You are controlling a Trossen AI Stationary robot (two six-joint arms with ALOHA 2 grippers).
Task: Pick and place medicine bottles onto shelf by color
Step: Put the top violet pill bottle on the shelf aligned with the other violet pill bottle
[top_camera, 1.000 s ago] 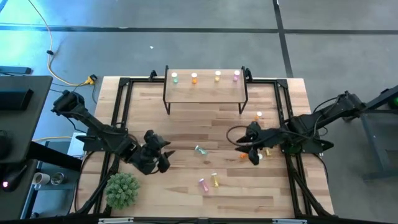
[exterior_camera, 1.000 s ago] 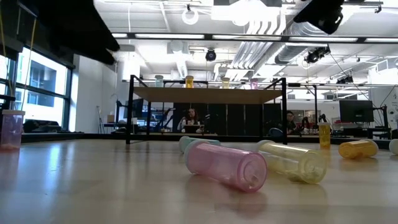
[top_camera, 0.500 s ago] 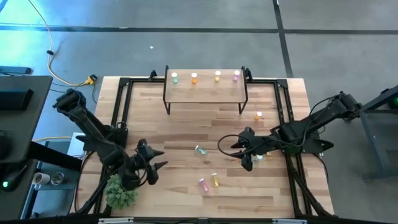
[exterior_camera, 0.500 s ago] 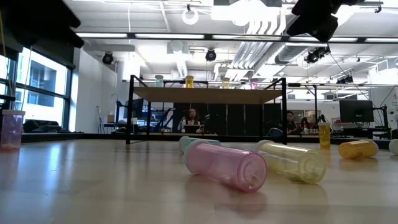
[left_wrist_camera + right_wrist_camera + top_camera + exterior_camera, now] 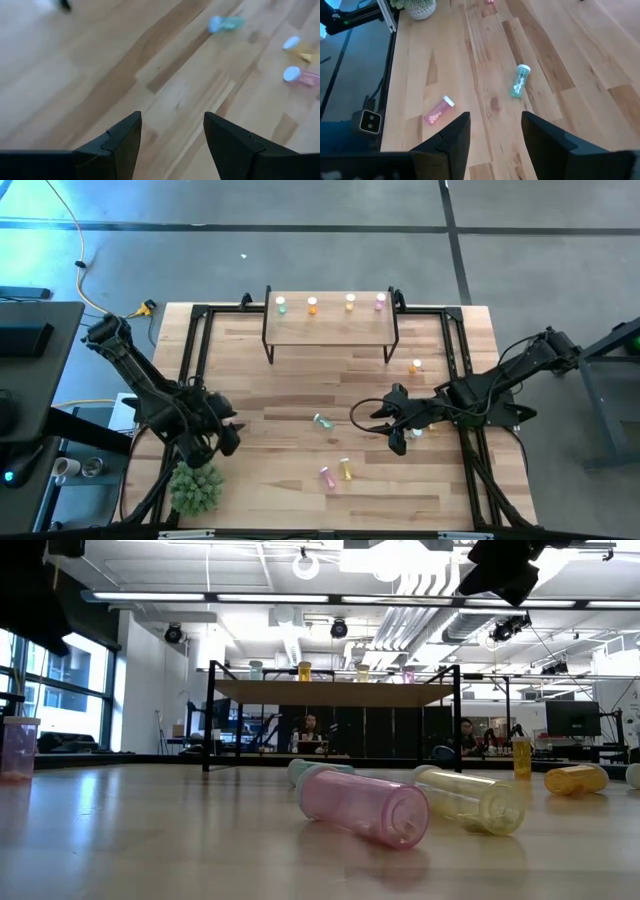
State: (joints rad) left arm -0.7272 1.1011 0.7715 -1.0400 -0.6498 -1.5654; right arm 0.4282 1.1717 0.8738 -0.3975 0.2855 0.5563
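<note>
The shelf (image 5: 330, 325) stands at the table's far edge with green (image 5: 282, 304), orange (image 5: 312, 304), yellow (image 5: 350, 301) and pink (image 5: 380, 301) bottles upright on top. On the tabletop, a green bottle (image 5: 322, 421), a pink one (image 5: 326, 475) and a yellow one (image 5: 346, 469) lie on their sides. An orange bottle (image 5: 416, 366) stands upright. My left gripper (image 5: 225, 435) hovers open at the left, above bare wood (image 5: 172, 135). My right gripper (image 5: 393, 430) hovers open right of the green bottle (image 5: 520, 80), nothing between its fingers.
A small potted plant (image 5: 195, 485) sits at the near left corner, close to my left arm. More bottles lie under my right arm (image 5: 420, 430). A pink bottle (image 5: 18, 747) stands upright at the far left in the low view. A black frame borders the table.
My left gripper has drawn back from the table's middle toward its left edge, near the plant, and has rolled and swung round on the way, staying open. My right gripper has shifted a little toward the table's left, toward the green bottle. No bottle has moved.
</note>
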